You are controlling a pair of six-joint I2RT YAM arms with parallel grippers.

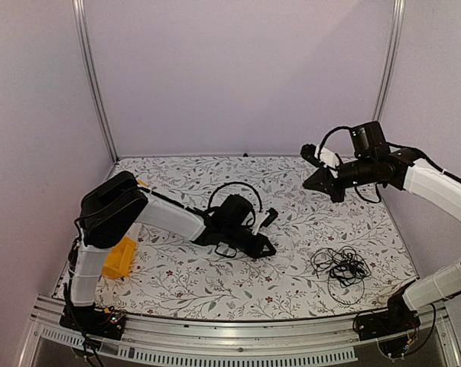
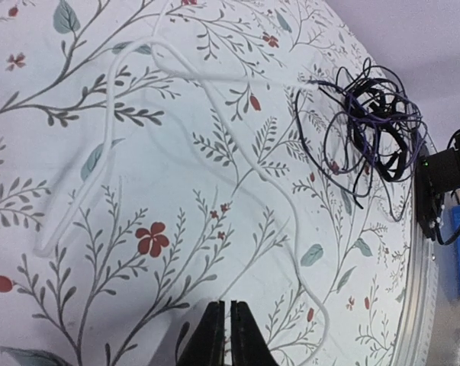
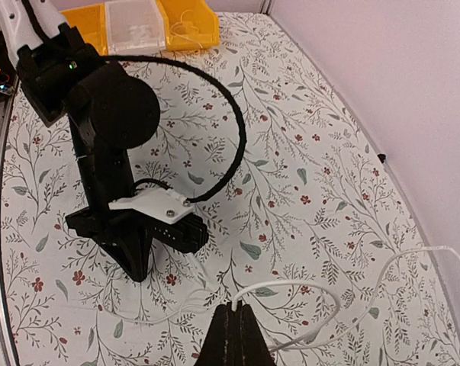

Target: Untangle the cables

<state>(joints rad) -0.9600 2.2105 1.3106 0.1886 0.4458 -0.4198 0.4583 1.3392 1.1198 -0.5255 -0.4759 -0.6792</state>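
The black cables (image 1: 341, 266) lie in a loose tangled bundle on the flowered table at the right front, also in the left wrist view (image 2: 367, 126). A thin white cable (image 2: 214, 84) winds over the table from the bundle's side towards my left gripper. My left gripper (image 2: 223, 306) is shut, tips down at the table in the middle (image 1: 267, 248), with the white cable passing beside it, not in it. My right gripper (image 3: 236, 306) is shut on one end of the white cable (image 3: 329, 293) and is raised at the back right (image 1: 313, 182).
A yellow bin (image 1: 119, 256) stands at the table's left edge beside the left arm, also in the right wrist view (image 3: 191, 23). The left arm's wrist (image 3: 111, 114) and its thick black cable loop (image 3: 230, 122) stand mid-table. The metal rail (image 1: 238, 336) runs along the front edge.
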